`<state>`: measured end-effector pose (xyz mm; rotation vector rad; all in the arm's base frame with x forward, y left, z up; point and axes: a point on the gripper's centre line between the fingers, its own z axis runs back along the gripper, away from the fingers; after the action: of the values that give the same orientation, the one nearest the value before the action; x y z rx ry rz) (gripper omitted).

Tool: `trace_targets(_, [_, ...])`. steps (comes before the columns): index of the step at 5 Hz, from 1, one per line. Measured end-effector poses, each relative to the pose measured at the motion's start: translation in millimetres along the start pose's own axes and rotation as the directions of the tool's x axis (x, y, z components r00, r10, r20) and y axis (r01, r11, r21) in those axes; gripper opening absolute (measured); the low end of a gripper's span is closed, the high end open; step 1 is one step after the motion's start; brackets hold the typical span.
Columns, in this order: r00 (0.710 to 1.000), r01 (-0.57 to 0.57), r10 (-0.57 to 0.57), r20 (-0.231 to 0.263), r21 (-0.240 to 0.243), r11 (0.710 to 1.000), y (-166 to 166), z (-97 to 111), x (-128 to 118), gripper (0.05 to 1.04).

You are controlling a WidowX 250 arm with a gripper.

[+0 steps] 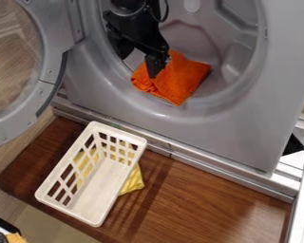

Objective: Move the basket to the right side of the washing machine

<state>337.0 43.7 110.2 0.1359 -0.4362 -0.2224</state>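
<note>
Fronting the grey washer (234,137): brown wooden board (202,197).

A rumpled orange cloth (185,79) lies near one o'clock; toward six, a yellow cloth (135,182) rests on the brown wooden table (205,199).

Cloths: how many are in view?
2: one orange cloth at the mouth of the washing machine, and one yellow cloth partly hidden by the white basket. A yellowish piece, cut off in the bottom-left corner, may be another; more may be hidden.
</note>
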Motion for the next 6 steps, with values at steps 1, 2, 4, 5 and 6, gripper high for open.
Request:
trace_targets(1, [0.999,-0.005,0.005,-0.038,-0.013,1.000,-3.4,-9.9,-8.3,1.001])
trace_targets(2, [0.997,-0.015,0.012,-0.081,-0.032,0.999,-15.6,-18.8,-27.7,1.001])
trace_targets(4, [0.995,-0.052,0.047,-0.084,-0.061,0.997,-39.2,-22.5,-51.4,1.000])
trace_targets(5, [0.992,-0.092,0.083,-0.100,-0.083,0.992,-50.1,-34.9,-66.7,1.001])
trace_targets(6, [0.983,-0.105,0.089,-0.162,-0.092,0.990,-59.2,-55.2,-82.0,1.001])
